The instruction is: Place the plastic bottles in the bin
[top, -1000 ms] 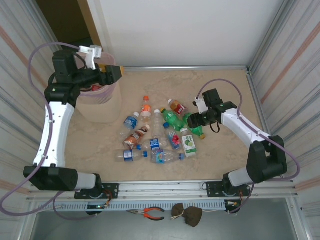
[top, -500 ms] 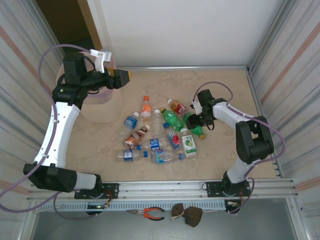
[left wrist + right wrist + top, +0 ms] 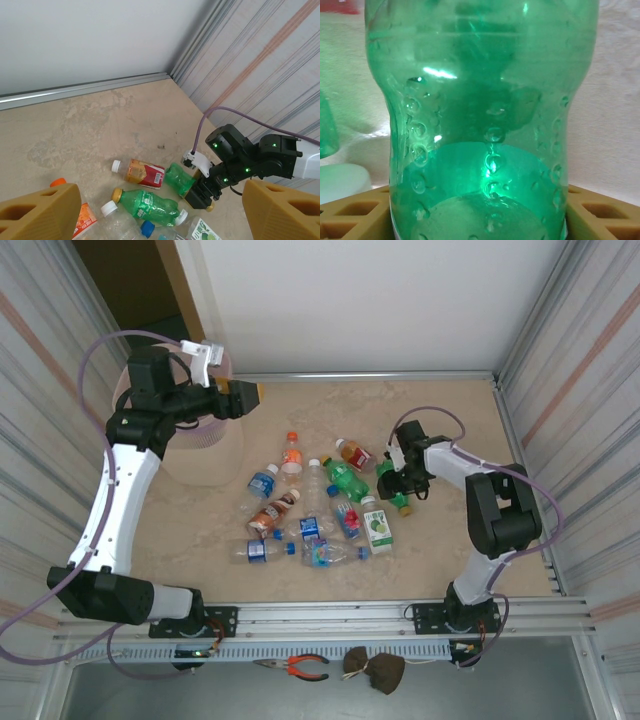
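Top external. Item one, the bin (image 3: 205, 462): I read it standing at the far left of the table (image 3: 460, 420), with its pink liner showing at the rim.

Item two, the left gripper (image 3: 250, 393): held high, just beside the bin's rim on its right side, pointing toward the middle of the table.

Item three, the plastic bottles (image 3: 313, 495): lying loose on their sides in a cluster at the table's centre, to the right of the bin and apart from it.

Item four, the right gripper (image 3: 394, 480): down at the cluster's right edge, on a green bottle (image 3: 384, 469).

Left wrist. My left fingers (image 3: 42, 212) stand wide apart, released, with nothing between them. The bottles lie well below. The right gripper shows there over the green bottle's neck end, next to a red-labelled bottle (image 3: 145, 173).

Right wrist. The green bottle sits between the two tan fingers (image 3: 350, 217). Both pads meet its flanks, so I log it as grasped. Pale table surface shows behind the bottle. I cannot tell whether it is lifted clear of the table.
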Robot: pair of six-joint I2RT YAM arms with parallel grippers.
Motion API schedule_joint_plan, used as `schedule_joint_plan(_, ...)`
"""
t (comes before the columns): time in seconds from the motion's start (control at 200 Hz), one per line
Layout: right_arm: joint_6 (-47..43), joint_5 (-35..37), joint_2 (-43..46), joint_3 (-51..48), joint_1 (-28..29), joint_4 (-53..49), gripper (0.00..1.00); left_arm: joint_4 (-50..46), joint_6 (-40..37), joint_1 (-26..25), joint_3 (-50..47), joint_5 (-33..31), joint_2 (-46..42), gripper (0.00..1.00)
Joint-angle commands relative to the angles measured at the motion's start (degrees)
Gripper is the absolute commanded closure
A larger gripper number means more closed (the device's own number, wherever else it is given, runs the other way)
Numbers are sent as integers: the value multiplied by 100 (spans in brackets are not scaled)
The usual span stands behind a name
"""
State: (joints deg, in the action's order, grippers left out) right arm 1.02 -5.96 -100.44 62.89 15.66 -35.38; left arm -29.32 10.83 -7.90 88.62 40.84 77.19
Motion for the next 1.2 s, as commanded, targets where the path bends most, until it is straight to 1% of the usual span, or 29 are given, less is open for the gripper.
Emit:
schedule_joint_plan(0.0, 180, 195, 219, -109, -139, -163, 35, 216, 38, -21, -90, 56, -59, 16)
schedule_joint_plan(0.1, 271, 275, 330, -211, -261, -164, 35, 251, 58, -28, -99, 81, -54, 16)
schedule_joint_plan(0.17, 319, 293, 373, -274, -307, -162, 33, 269, 72, -32, -99, 115, -26, 16)
schedule_joint_plan(0.301, 369, 245, 420, -356, -318, -172, 28, 287, 68, -45, -98, 139, -2, 16)
schedule_joint_plan(0.436, 416, 210, 472, -426, -309, -155, 28, 297, 60, -67, -91, 187, 16, 16)
schedule_joint_plan(0.586, 423, 219, 568, -479, -309, -120, 30, 302, 66, -82, -108, 188, 34, 16)
schedule_joint_plan(0.746, 418, 240, 720, -496, -309, -110, 35, 352, 95, -111, -95, 188, 42, 16)
schedule_joint_plan(0.882, 416, 253, 898, -464, -309, -145, 37, 409, 125, -133, -75, 188, 28, 16)
schedule_joint_plan(1.072, 397, 209, 1352, -390, -287, -256, 38, 547, 218, -167, -82, 239, 8, 16)
schedule_joint_plan(1.192, 323, 4, 1833, -298, -229, -265, 38, 784, 317, -194, -131, 356, -13, 17)
